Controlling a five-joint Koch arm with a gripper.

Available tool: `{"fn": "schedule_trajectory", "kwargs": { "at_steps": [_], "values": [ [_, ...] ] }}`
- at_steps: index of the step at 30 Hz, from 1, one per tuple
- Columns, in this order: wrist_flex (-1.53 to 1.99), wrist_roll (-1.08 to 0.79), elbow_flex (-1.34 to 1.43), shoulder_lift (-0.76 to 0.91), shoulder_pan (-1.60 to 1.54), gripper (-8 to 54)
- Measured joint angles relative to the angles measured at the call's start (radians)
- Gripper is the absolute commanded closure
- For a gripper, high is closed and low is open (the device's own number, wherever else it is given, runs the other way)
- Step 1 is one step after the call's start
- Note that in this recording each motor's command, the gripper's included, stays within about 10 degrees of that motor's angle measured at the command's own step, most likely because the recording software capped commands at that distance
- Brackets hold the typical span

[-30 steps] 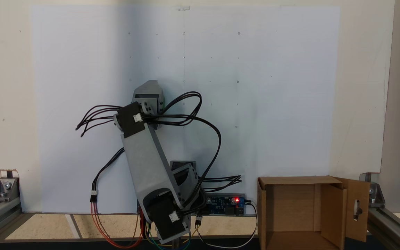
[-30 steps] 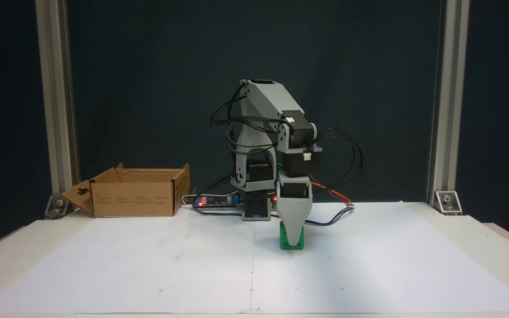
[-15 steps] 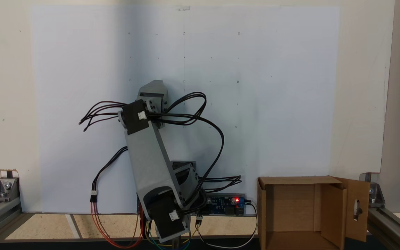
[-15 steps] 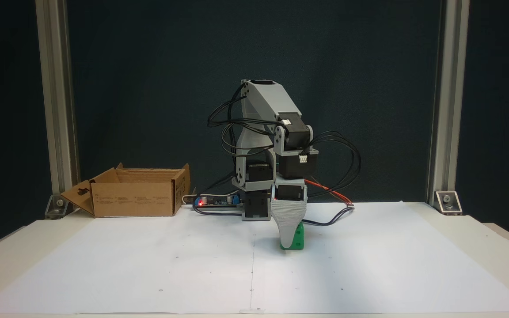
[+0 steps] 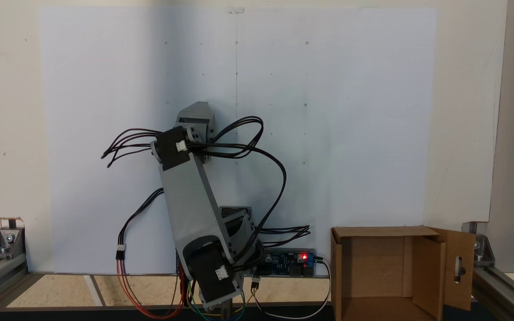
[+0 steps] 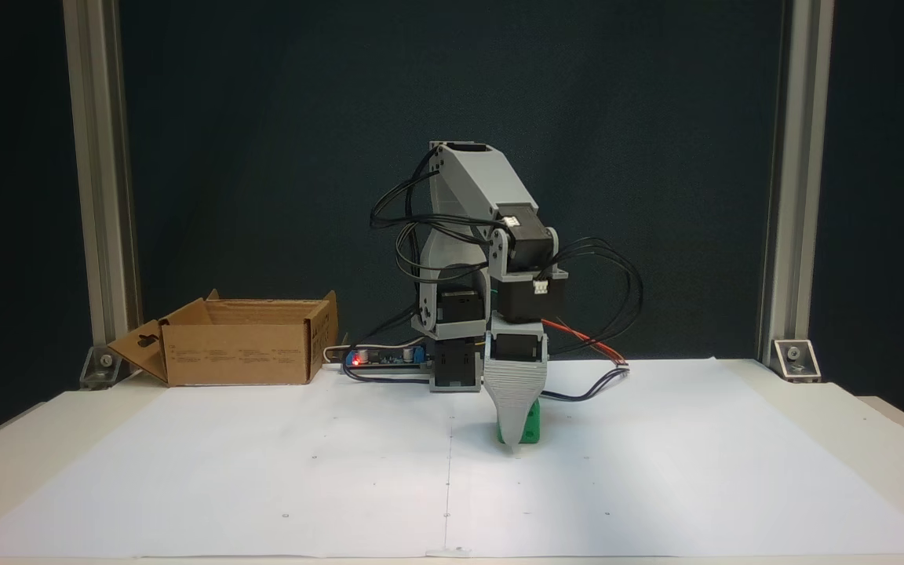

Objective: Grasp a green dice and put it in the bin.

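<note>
Now the end effector (image 6: 513,446) sits lower than it did a second ago: seen from the front, its grey ribbed tip has come down from the top of the green dice (image 6: 529,428) to the white paper (image 6: 264,463) itself, just below the middle of the frame. The broad grey finger (image 6: 513,400) covers most of the left part of the dice, so only a green strip on its right side shows, with a couple of pips. The dice rests on the paper, a little right of the paper's centre fold line.

I cannot tell how far apart the jaws stand. One lies behind the other from this side, and in the view from above the arm (image 5: 190,196) and its black cables (image 5: 239,147) hide the tip, with at most a sliver of green at the edge of the grey housing. Whether anything is gripped yet is likewise unclear; the dice looks flat on the paper, not lifted.

To my eye the descent is about finished and the closing step is next. The tip has reached the sheet, so going lower would only press into the tabletop (image 6: 852,424).

The bin (image 6: 240,345) stands well apart, at the left of the front view against the dark backdrop, open at the top with its slotted flap (image 6: 138,349) hanging out to the left. From above it sits in the lower right corner (image 5: 382,267), nothing visible in the part of it I can see. So the carry across has yet to begin.
</note>
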Motion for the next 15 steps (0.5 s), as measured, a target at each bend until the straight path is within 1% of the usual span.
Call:
{"fn": "schedule_trajectory", "kwargs": {
  "at_steps": [3,6,9,10,13,15],
  "values": [
    [0.0,0.0,0.0,-0.008,0.0,4.6],
    [-0.003,0.0,0.0,-0.009,0.0,9.1],
    [-0.006,0.018,0.0,-0.009,0.003,16.3],
    [-0.006,0.023,0.006,-0.009,0.005,17.8],
    [-0.006,0.029,0.008,-0.008,0.006,25.8],
    [-0.008,0.031,0.008,-0.008,0.006,33.4]
  ]
}}
